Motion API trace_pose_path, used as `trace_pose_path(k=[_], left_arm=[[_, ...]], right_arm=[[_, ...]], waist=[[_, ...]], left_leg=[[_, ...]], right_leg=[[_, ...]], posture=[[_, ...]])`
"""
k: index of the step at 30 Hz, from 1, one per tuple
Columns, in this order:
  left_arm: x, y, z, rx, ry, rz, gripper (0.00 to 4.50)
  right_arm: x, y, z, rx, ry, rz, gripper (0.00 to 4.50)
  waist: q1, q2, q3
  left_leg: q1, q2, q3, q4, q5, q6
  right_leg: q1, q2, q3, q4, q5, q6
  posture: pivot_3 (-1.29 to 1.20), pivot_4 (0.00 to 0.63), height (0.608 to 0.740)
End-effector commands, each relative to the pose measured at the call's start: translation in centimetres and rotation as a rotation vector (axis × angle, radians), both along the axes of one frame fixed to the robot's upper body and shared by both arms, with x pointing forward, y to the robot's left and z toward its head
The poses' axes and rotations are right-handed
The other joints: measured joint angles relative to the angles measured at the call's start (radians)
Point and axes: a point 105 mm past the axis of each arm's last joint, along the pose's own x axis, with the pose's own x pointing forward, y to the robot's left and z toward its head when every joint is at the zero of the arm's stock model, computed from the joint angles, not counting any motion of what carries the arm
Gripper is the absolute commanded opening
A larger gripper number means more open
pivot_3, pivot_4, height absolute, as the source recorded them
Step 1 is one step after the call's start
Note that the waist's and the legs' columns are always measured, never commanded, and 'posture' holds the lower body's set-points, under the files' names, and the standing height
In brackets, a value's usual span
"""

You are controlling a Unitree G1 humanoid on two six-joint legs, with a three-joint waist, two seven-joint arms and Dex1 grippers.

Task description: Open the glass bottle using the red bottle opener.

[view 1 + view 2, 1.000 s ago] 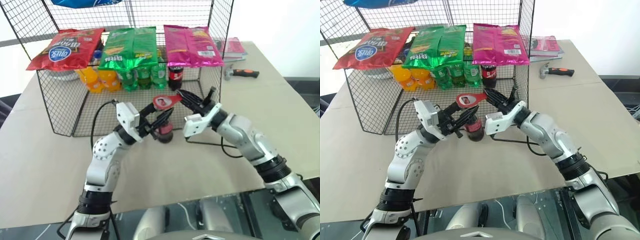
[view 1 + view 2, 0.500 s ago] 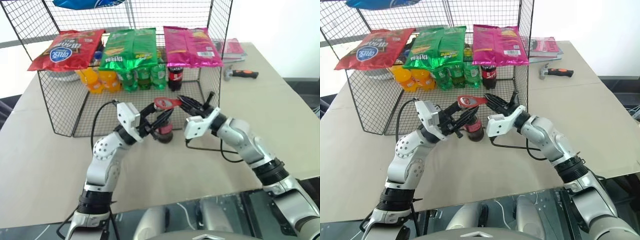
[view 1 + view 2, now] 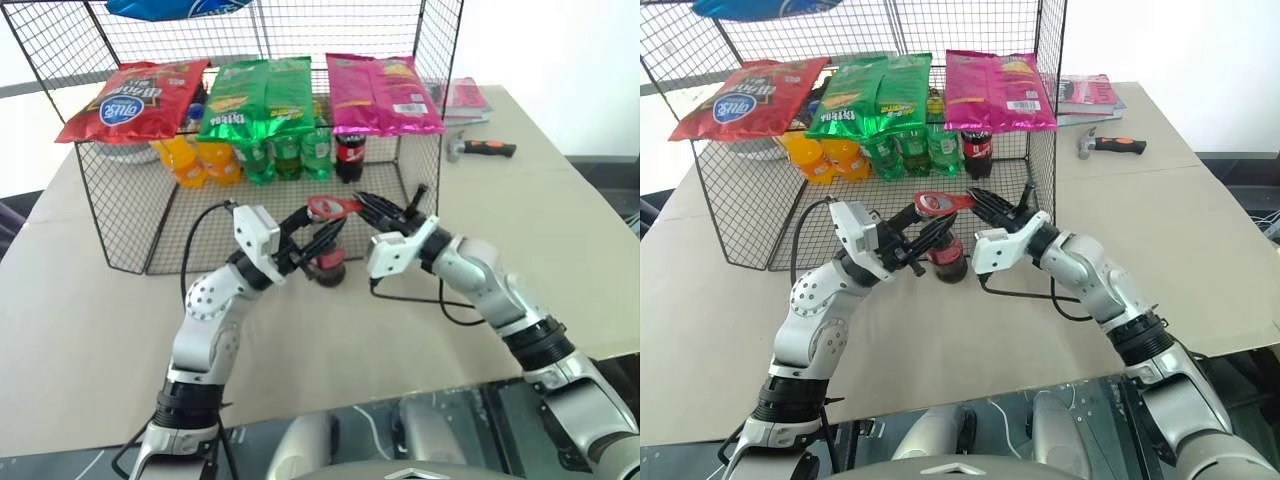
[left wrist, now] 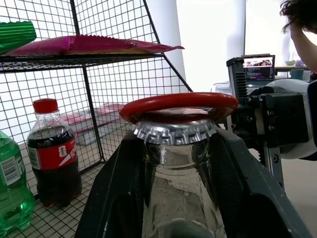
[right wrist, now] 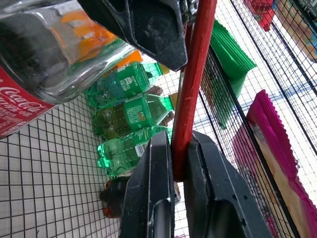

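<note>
My left gripper (image 3: 318, 240) is shut on the glass bottle (image 3: 329, 264), which stands upright just above the table in front of the wire rack. In the left wrist view its black fingers (image 4: 116, 198) flank the clear neck (image 4: 178, 183), which carries a silver crimped cap (image 4: 176, 131). The red bottle opener (image 3: 328, 206) lies nearly flat with its ring-shaped head (image 4: 179, 104) resting over that cap. My right gripper (image 3: 368, 204) is shut on the opener's narrow handle (image 5: 194, 74), reaching in from the right.
Behind the bottle, a black wire rack (image 3: 420, 150) holds chip bags on top and orange, green and dark soda bottles (image 3: 351, 152) below. A hammer (image 3: 482, 147) and books (image 3: 466, 95) lie at the far right. A black cable (image 3: 440, 305) loops under my right arm. A person (image 4: 303, 20) is in the background.
My right gripper has rolled the opener, so its head went from tilted with its face showing to lying flat over the cap. The left gripper and the bottle stayed put.
</note>
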Motion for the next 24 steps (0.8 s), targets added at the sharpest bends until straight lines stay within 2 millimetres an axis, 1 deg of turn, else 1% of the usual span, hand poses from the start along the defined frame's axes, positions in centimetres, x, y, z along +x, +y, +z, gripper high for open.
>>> trace_pose_path(k=[1, 6, 10, 12, 14, 17, 24], left_arm=[[0.83, 0.34, -1.72, 0.058, 0.053, 0.056, 1.52], [0.73, 0.17, -1.78, 0.059, 0.056, 0.04, 1.52], [0.59, 0.27, -1.48, 0.026, 0.055, 0.037, 1.52], [0.71, 0.4, -1.29, 0.026, 0.043, 0.051, 2.34], [0.73, 0.33, -1.2, 0.033, 0.03, 0.049, 2.95], [0.88, 0.36, -1.04, 0.021, 0.029, 0.052, 2.95], [0.76, 0.22, -1.22, 0.029, 0.027, 0.043, 2.95]], right_arm=[[-1.98, 2.39, -1.81, -0.093, 0.003, 0.121, 0.0], [-2.05, 2.46, -1.83, -0.091, 0.004, 0.124, 0.0], [-1.92, 2.35, -1.81, -0.091, 0.005, 0.12, 0.0], [-1.85, 2.35, -1.77, -0.09, 0.005, 0.118, 0.0], [-1.81, 2.38, -1.76, -0.09, 0.004, 0.119, 0.0], [-1.75, 2.36, -1.76, -0.09, 0.004, 0.119, 0.0], [-1.52, 2.23, -1.75, -0.087, 0.005, 0.115, 0.0]], waist=[[0.0, 0.0, 0.0], [0.0, 0.0, 0.0], [0.0, 0.0, 0.0], [-0.001, 0.0, 0.0], [-0.003, 0.0, 0.0], [0.003, 0.0, 0.0], [0.004, 0.0, 0.001]], left_leg=[[0.0, 0.0, 0.0, 0.0, 0.0, 0.0], [0.0, 0.0, 0.0, 0.0, 0.0, 0.0], [0.0, 0.0, 0.0, 0.0, 0.0, 0.0], [0.0, 0.0, 0.0, 0.0, 0.0, 0.0], [0.0, 0.0, 0.0, -0.001, 0.0, 0.0], [-0.003, 0.0, 0.0, -0.002, 0.0, 0.0], [-0.004, 0.0, -0.001, -0.003, 0.0, 0.0]], right_leg=[[0.0, 0.0, 0.0, 0.0, 0.0, 0.0], [0.0, 0.0, 0.0, 0.0, 0.0, 0.0], [0.0, 0.0, 0.0, 0.0, 0.0, 0.0], [0.0, 0.0, 0.0, 0.0, 0.0, 0.0], [0.0, 0.001, 0.0, 0.0, 0.0, 0.0], [-0.003, 0.0, 0.0, -0.001, 0.002, 0.003], [-0.003, -0.001, 0.0, -0.003, 0.002, 0.003]], posture=[[0.0, 0.15, 0.74], [0.0, 0.15, 0.74], [0.0, 0.15, 0.74], [0.0, 0.15, 0.74], [0.0, 0.15, 0.74], [0.0, 0.15, 0.74], [0.0, 0.15, 0.74]])
